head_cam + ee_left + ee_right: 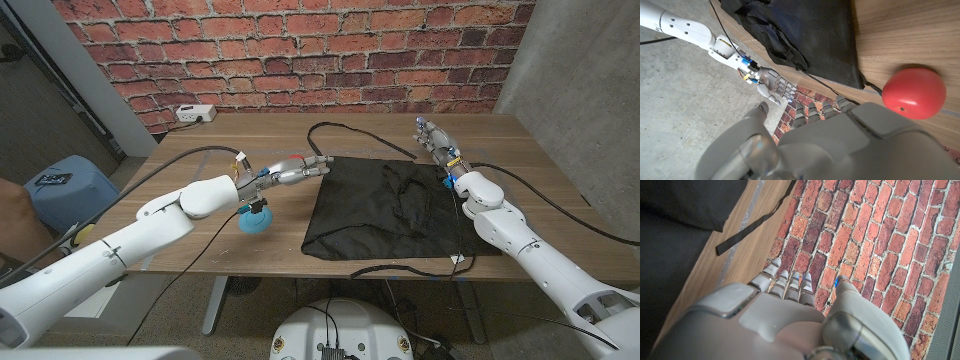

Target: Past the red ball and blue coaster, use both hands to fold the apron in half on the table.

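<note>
A black apron (385,205) lies spread on the wooden table (220,170), its straps (345,135) trailing past the far and near edges of the cloth. My left hand (300,168) hovers by the apron's far left corner with fingers stretched out, holding nothing. My right hand (435,140) is raised near the far right corner, fingers straight and empty. A blue coaster (254,221) sits under my left forearm. The red ball (914,92) rests on the wood beside the apron (805,35). The left wrist view also catches my left hand (840,145) and my right hand (771,87).
A white power strip (195,113) lies at the table's far left. A blue stool (65,185) stands off the left side, with a person's arm (10,215) at the picture's edge. Black cables (540,190) run along both forearms. A brick wall (880,240) rises behind the table.
</note>
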Robot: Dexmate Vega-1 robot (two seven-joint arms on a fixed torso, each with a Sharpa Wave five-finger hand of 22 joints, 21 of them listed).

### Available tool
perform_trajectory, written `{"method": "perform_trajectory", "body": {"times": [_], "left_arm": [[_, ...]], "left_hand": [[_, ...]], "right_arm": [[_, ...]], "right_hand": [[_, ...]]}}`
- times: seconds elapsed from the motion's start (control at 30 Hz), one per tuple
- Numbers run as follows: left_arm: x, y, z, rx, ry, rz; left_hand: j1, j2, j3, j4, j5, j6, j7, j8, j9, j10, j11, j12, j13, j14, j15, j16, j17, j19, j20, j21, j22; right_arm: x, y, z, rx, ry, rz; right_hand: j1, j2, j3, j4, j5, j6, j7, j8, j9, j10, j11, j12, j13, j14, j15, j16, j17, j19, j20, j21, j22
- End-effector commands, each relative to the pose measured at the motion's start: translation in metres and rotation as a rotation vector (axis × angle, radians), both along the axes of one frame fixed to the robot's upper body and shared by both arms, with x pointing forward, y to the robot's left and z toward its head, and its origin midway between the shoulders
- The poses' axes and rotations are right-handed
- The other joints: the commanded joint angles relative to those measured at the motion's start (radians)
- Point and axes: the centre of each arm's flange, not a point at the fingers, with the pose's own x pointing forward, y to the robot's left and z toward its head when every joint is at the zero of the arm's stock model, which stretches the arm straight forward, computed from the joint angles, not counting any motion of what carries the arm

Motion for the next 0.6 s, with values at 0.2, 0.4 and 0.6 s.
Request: {"method": "perform_trajectory", "body": {"times": [0.2,0.4,0.6], "left_arm": [[-0.011,-0.009,-0.015,0.131,-0.052,-0.030],[-0.011,-0.012,-0.017,0.175,-0.049,-0.037],[-0.014,-0.016,-0.017,0.256,-0.068,-0.039]], "left_hand": [[-0.029,0.007,0.007,0.035,-0.005,-0.003,-0.011,0.002,0.004,-0.006,0.000,0.001,0.000,-0.006,0.003,0.005,0.003,-0.003,0.003,0.009,0.002],[-0.058,0.006,0.009,0.060,-0.007,-0.015,-0.013,-0.001,0.005,-0.017,-0.002,-0.003,0.001,-0.019,0.005,0.002,0.005,-0.019,0.006,0.006,0.003],[-0.138,0.005,0.026,0.076,-0.009,-0.059,-0.039,-0.006,0.004,-0.089,-0.008,-0.014,0.000,-0.089,0.013,-0.007,0.005,-0.106,-0.001,-0.008,0.004]], "right_arm": [[-0.011,-0.014,-0.009,-0.016,0.020,-0.026],[-0.012,-0.021,-0.010,-0.016,0.022,-0.040],[-0.011,-0.025,-0.011,-0.016,0.030,-0.048]], "right_hand": [[-0.003,-0.001,0.004,-0.008,-0.002,0.004,0.005,0.000,0.005,-0.002,0.007,-0.002,0.003,-0.006,-0.024,0.006,0.001,-0.003,-0.052,-0.001,0.005],[-0.003,0.000,0.005,-0.008,-0.002,0.004,0.005,0.000,0.005,-0.001,0.008,-0.001,0.003,-0.007,-0.024,0.006,0.001,-0.004,-0.052,-0.001,0.005],[-0.004,-0.001,0.005,-0.009,-0.002,0.005,0.005,0.000,0.005,-0.002,0.007,-0.001,0.003,-0.007,-0.024,0.007,0.001,-0.004,-0.051,0.000,0.005]]}}
